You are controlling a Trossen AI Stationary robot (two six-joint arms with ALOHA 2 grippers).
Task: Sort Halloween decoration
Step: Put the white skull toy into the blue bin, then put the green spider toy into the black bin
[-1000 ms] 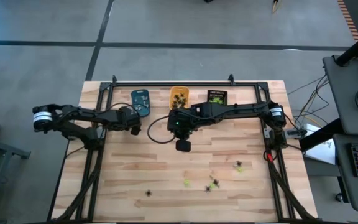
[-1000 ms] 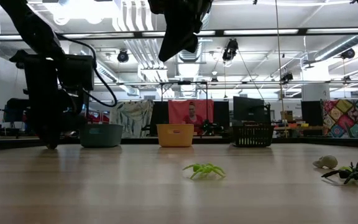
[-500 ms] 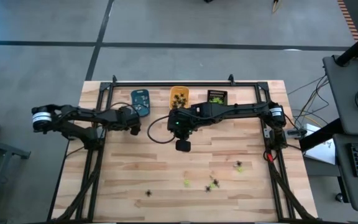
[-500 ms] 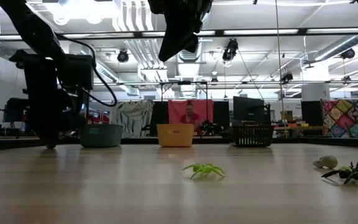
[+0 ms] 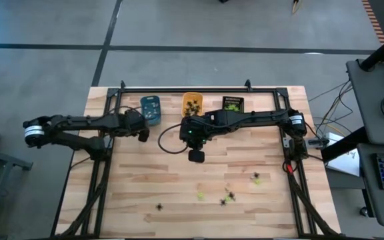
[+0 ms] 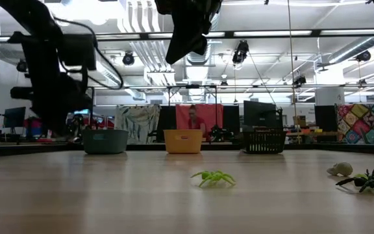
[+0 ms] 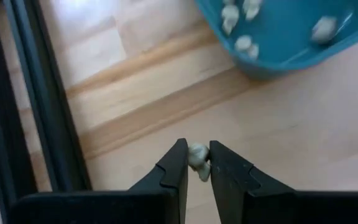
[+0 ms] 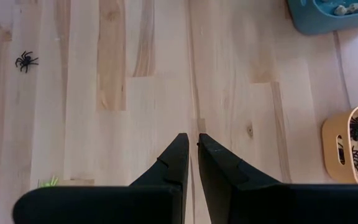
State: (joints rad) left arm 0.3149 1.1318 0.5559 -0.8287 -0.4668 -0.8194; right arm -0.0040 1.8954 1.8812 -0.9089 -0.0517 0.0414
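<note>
1. Since a second ago, the left arm has risen in the low view, while the right arm holds its place over the middle of the table.

2. Left gripper (image 7: 194,163) hangs just beside the blue tray (image 5: 151,109), its fingers pinched almost together on a pale figure (image 7: 197,160).

3. Pale figures (image 7: 246,43) already lie in that blue tray, so this one looks bound for the same spot.

4. Done well, the step means carrying the figure over the tray's rim before the fingers part, since the piece is tiny and could bounce off the wood.

5. Right gripper (image 8: 191,155) waits above bare boards near the centre, fingers nearly together with nothing between them.

6. Black figures sit in the orange tray (image 5: 192,103) and yellow-green ones in the black tray (image 5: 232,103).

7. Unsorted figures remain scattered toward the table's near edge: a black spider (image 5: 159,207) and a yellow-green spider (image 6: 213,177) among them.
</note>
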